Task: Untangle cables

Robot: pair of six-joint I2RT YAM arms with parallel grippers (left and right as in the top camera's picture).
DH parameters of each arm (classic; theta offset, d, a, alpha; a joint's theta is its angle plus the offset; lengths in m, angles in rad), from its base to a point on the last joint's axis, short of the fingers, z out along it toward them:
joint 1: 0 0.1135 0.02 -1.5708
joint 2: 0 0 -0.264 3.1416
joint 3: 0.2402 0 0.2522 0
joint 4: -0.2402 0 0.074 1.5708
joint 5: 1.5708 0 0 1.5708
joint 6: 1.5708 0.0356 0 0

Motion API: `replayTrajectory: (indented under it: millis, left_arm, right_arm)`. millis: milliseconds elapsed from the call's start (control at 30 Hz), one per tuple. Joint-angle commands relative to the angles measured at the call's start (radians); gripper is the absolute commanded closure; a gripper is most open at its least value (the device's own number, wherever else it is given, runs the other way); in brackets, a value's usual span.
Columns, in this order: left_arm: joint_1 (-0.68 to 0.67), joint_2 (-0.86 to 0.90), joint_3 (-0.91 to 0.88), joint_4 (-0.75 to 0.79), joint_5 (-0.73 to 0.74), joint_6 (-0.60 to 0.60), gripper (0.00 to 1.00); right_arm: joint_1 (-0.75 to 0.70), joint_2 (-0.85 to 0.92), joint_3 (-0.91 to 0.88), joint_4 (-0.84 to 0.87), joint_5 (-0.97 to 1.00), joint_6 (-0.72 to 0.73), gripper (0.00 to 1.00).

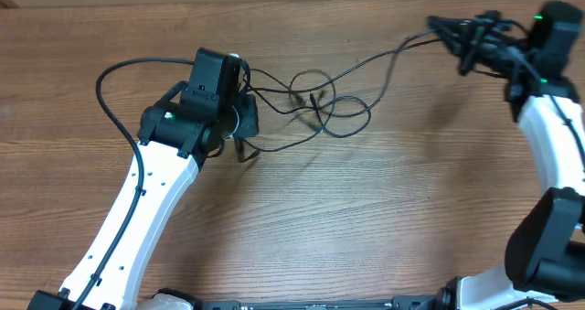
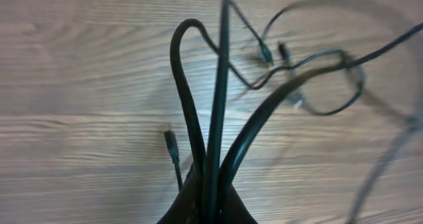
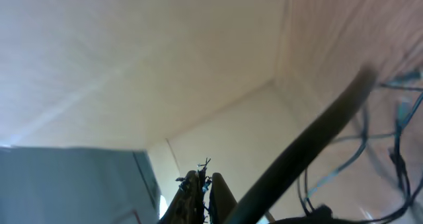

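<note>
The cables [image 1: 315, 104] lie as a loose black tangle of loops on the wooden table, between the two arms. My left gripper [image 1: 245, 118] sits at the tangle's left edge, and one strand end hangs below it. In the left wrist view that gripper [image 2: 209, 201] is shut on several cable strands [image 2: 218, 85] that fan upward; small plugs [image 2: 264, 52] lie among the loops beyond. One long strand [image 1: 384, 54] stretches up and right to my right gripper [image 1: 441, 24], which is raised at the far right. In the right wrist view its fingers [image 3: 221, 197] are shut on a thin black cable partway along.
The left arm's own thicker wire [image 1: 105, 81] loops out to the left of the arm. The table's far edge [image 1: 274, 1] runs along the top. The right wrist camera points up at a pale wall, with a blurred dark bar [image 3: 310, 145] crossing it.
</note>
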State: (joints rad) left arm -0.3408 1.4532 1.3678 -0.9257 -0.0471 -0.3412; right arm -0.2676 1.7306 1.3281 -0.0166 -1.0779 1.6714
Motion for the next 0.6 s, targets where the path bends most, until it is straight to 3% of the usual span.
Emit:
replayTrajectory:
  millis: [0,167,400,567]
  left_arm:
    - [-0.006,-0.002,0.007,-0.014,-0.127,0.139,0.96]
    - [-0.006,-0.002,0.007,0.002,-0.145,0.142,0.96]
    - [-0.005,-0.002,0.007,-0.003,-0.148,0.368,0.96]
    - [-0.006,-0.002,0.007,-0.004,-0.143,0.370,0.96]
  right_arm:
    - [-0.074,-0.023,0.008,0.008,-0.017,0.008,0.96]
    - [-0.138,-0.023,0.008,0.008,-0.035,-0.012,0.92]
    - [-0.177,-0.023,0.008,0.008,-0.034,-0.023,0.90]
    - [-0.179,-0.023,0.008,0.008,-0.039,-0.056,0.90]
